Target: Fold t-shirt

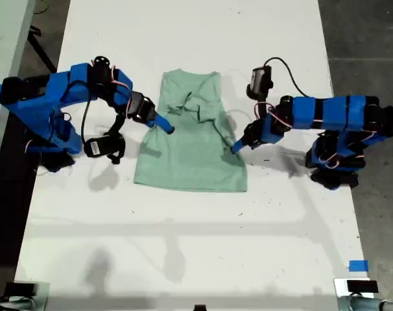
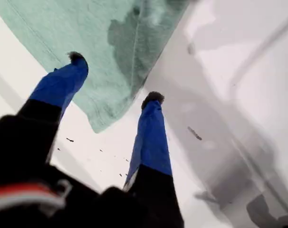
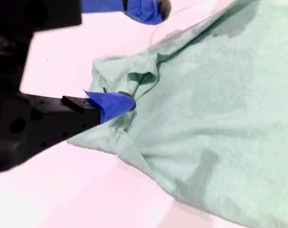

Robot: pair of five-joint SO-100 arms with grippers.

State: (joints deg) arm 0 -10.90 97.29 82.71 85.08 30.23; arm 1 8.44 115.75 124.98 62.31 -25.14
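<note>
— Half done at most, going by the exterior view? t-shirt (image 1: 190,162) mid-table (image 1: 183,246), between the two arms, narrowed to a strip with both sleeves seemingly turned inward.

— Agreed, though untidy: rumpled around the chest, flat toward the hem. No crosswise fold yet, so still left: smoothing, then bringing hem and collar together.

— And in the first wrist view?

— my first gripper (image 2: 115,78) spread wide, gripping nothing, poised over a rounded edge of the t-shirt (image 2: 63,28). Matches the arm on the exterior view's right (image 1: 237,148), at the cloth's border.

— Second wrist view?

— my second gripper (image 3: 129,57) also parted wide; one jaw tip resting against a bunched lump at the edge of the t-shirt (image 3: 220,109), the other well clear of it. Nothing pinched. Same as the arm on the exterior view's left (image 1: 165,126).

— So, no hold on either side.

— None; probably between grasps.
</note>
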